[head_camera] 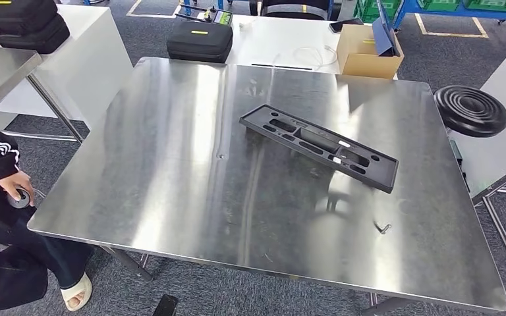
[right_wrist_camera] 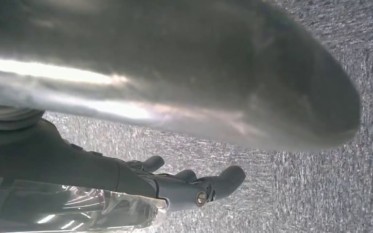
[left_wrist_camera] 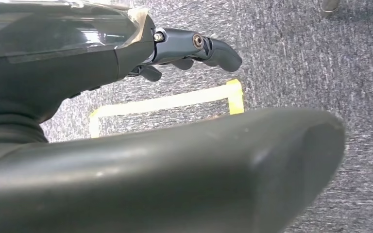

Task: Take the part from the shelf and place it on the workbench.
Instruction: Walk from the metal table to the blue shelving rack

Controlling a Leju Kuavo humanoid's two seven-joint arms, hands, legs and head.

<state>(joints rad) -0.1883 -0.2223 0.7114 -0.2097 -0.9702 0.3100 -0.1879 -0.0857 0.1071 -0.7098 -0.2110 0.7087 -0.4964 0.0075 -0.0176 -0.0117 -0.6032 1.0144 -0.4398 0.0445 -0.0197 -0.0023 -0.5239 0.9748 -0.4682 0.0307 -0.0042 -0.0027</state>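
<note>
Item: black part (head_camera: 319,146), long flat moulded frame w/ cut-outs. Loc: lay flat on steel worktop (head_camera: 171,178), right of centre, nearer far edge, set diagonally. Handling, by my judgement: stiff, light, not fragile; you'd take it by a long rim or through a slot. Small screw (head_camera: 383,228) sat toward near right corner. Wrist views gave what head view didn't: left hand (left_wrist_camera: 194,48) and right hand (right_wrist_camera: 194,187) hung over carpet, fingers apart, holding nothing.
</note>
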